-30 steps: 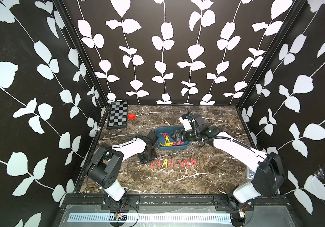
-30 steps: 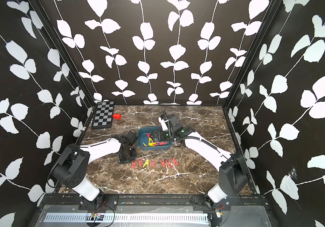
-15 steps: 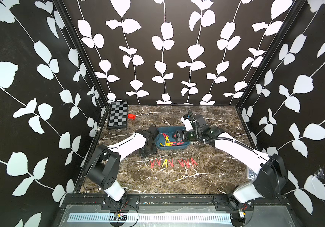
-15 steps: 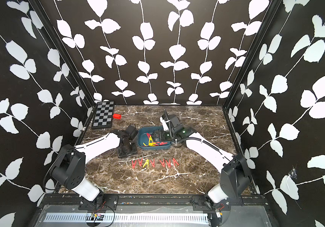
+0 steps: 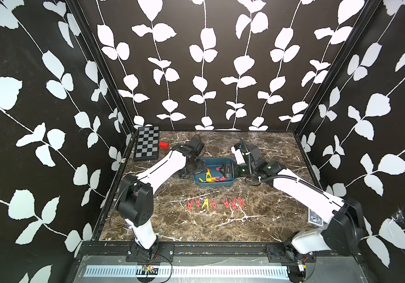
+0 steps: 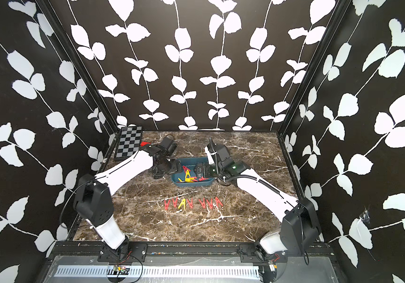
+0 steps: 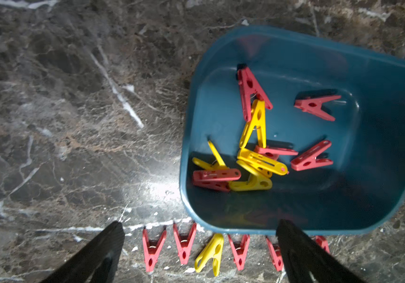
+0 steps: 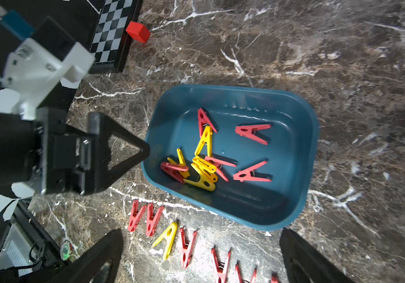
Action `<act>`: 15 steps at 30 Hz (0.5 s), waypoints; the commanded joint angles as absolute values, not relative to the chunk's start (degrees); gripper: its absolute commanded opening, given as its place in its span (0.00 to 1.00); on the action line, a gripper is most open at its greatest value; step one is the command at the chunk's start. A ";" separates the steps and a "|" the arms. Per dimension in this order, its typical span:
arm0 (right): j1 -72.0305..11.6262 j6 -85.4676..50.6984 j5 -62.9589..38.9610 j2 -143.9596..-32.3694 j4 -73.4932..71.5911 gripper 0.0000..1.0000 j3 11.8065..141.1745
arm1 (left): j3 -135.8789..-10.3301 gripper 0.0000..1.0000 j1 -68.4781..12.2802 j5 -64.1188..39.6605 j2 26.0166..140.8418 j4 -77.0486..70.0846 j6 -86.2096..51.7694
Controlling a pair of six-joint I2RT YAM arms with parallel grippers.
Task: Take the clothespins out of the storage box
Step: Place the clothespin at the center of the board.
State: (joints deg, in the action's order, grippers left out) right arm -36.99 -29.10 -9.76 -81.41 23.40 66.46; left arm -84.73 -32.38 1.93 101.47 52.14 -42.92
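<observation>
Clothespins (image 7: pixel 255 152) — red and yellow, in a loose heap — lie inside the storage box (image 7: pixel 294 49), which sits near the middle of the marble tabletop (image 5: pixel 196 227), and a row of pegs (image 5: pixel 215 203), one of them yellow, lies on the tabletop just in front of it, toward the near edge. At the box's left end the left gripper (image 7: pixel 200 226) hangs with its fingers (image 7: pixel 93 257) spread wide and nothing between them; the right gripper (image 8: pixel 201 235) hovers above the right end, likewise spread and empty.
</observation>
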 commanded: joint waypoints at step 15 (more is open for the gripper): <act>-34.03 -28.26 -6.81 -77.21 24.31 0.99 64.43 | -99.58 0.48 -32.65 0.09 117.39 51.55 -42.39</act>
